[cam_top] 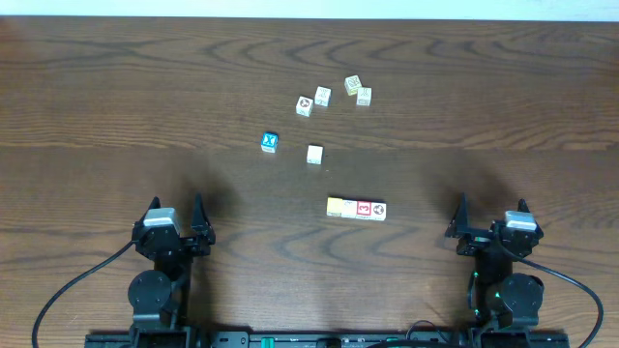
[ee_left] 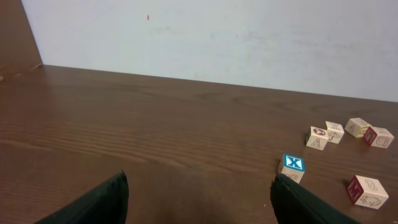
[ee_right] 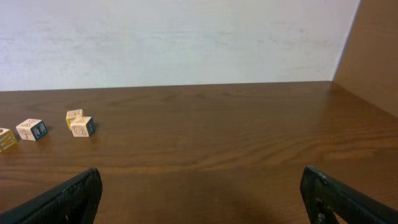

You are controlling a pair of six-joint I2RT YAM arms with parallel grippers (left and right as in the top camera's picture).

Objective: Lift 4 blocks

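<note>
Bench (cam_top: 87,106): dark wood, running off both sides of the overhead view. The far edge shows as a pale strip at the top, and in both wrist views it meets a white wall (ee_left: 249,37). The left side is open wood from the near edge to the far edge, and so is the right side. Everything small sits in the centre band, so each arm has free wood straight ahead.

Left arm (cam_top: 155,285) and right arm (cam_top: 513,290): both at the near edge, well apart, folded over their bases and pointing at the far edge. Both wrist cameras look flat along the bench.

Left pincer (cam_top: 176,213): jaws wide apart, gripping nothing, well above bare wood. Right pincer (cam_top: 492,217): same, jaws wide apart and gripping nothing.

Blocks (cam_top: 357,208): one straight row touching end to end, which looks like four. It lies flat on the bench between the two arms, nearer the right one and just ahead of the pincer line. The yellowish block is at the left end, the red-marked one is further along, and the dark-marked one is at the right end. Neither wrist view catches the row.

Cluster (cam_top: 334,95): four cream cubes near each other, toward the far edge, well apart from the row.

Lone cube (cam_top: 314,154): sits between the cluster and the row, touching neither.

Blue cube (cam_top: 270,142): near the lone cube, on its left.
</note>
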